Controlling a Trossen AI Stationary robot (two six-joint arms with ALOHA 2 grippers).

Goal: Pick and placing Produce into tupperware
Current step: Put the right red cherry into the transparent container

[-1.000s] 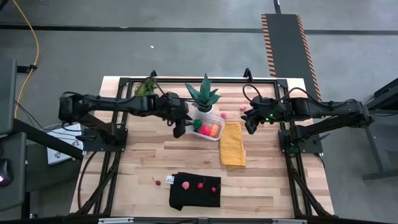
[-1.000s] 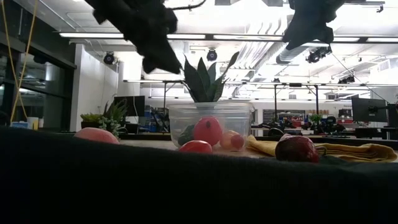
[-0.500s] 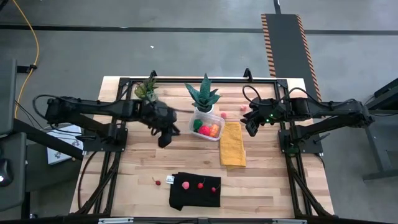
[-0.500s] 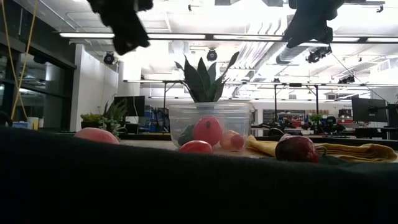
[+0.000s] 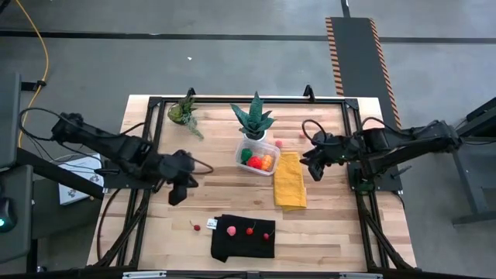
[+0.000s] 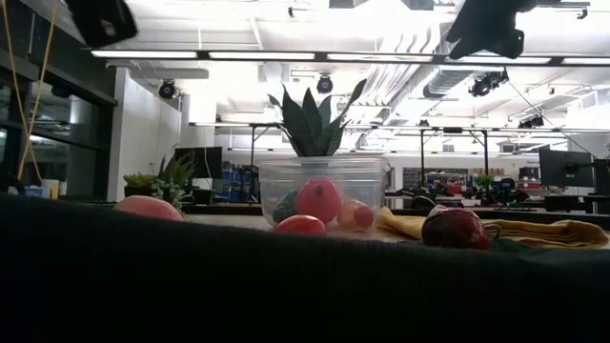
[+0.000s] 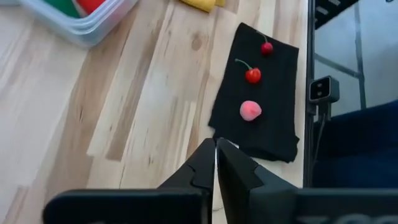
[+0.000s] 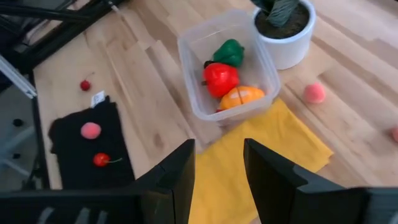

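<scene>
No legible brand, label or writing; only a small white tag (image 5: 211, 223) at the far-left corner of the black cloth (image 5: 242, 246), text unreadable. Tupperware (image 5: 259, 157) at table centre, just near of the white plant pot (image 5: 255, 142) and touching the far-left corner of the yellow cloth (image 5: 290, 179); roughly square, set slightly askew to the table edges, open side up. Inside: green piece (image 8: 229, 52), red piece (image 8: 220, 78) and orange piece (image 8: 240, 98), packed together. On the black cloth near the front edge: pink piece (image 5: 231, 230) and two red cherries (image 5: 250, 230), stems pointing toward the far side. One more cherry (image 5: 197, 227) on bare wood just left of the black cloth. Two pink pieces (image 5: 278, 143) on the wood right of the pot. Left gripper (image 5: 177, 194) over bare wood left of centre, well apart from the tupperware, fingers pressed together, holding nothing. Right gripper (image 5: 316, 171) above the right edge of the yellow cloth, fingers apart, holding nothing.
</scene>
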